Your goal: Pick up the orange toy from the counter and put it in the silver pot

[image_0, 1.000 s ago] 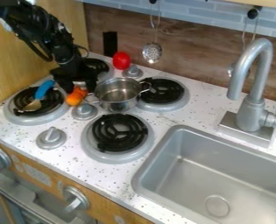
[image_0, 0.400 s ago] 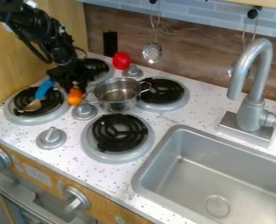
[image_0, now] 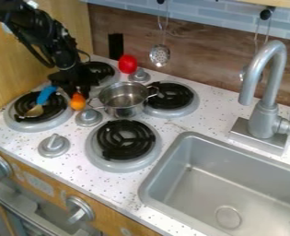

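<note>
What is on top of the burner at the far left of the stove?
A spoon-like utensil, blue and tan, lies across its black coil. The part of the coil directly beneath it is covered.

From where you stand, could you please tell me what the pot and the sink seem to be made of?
The pot looks like thin polished metal, perhaps stainless steel, given its bright reflections. The sink seems to be matte grey metal, judging by its soft sheen, though painted plastic is possible.
</note>
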Motion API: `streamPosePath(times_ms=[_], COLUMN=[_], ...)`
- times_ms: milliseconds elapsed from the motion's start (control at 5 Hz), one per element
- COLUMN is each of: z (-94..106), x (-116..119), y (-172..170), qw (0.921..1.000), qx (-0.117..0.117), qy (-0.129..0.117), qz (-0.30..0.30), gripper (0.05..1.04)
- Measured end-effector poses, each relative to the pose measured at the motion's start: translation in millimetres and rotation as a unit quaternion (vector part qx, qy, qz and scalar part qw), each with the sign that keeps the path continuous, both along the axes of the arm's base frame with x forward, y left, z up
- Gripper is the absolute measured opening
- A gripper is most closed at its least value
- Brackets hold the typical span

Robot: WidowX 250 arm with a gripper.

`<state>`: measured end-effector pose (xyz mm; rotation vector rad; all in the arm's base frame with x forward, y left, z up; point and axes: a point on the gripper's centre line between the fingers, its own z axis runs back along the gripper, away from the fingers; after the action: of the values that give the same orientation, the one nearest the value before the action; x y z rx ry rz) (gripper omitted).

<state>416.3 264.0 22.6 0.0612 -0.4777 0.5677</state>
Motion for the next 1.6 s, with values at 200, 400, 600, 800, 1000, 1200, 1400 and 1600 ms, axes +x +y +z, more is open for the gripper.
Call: streamPosePath(times_ms=[200,400,600,800,1000,1200,1400,1600], z=[7.3,42.7,77.9,94.1,91.9,79.8,71.6,67.7], x=[-4,-6,-13,-17,-7,3,10,16], y=[-1,7,13,2,-32,-60,-81,-100], qw=[0.9999,0.9988,0.9963,0.9958,0.9966,0.9950,0.9923,0.9883], qx=[-0.008,0.006,0.041,0.032,0.031,0.022,0.022,0.011], qy=[-0.002,-0.027,-0.046,-0.069,-0.076,-0.086,-0.094,-0.108], qz=[0.014,0.040,0.060,0.052,0.004,-0.046,-0.077,-0.107], gripper=[0.394,0.388,0.388,0.388,0.388,0.388,0.388,0.388])
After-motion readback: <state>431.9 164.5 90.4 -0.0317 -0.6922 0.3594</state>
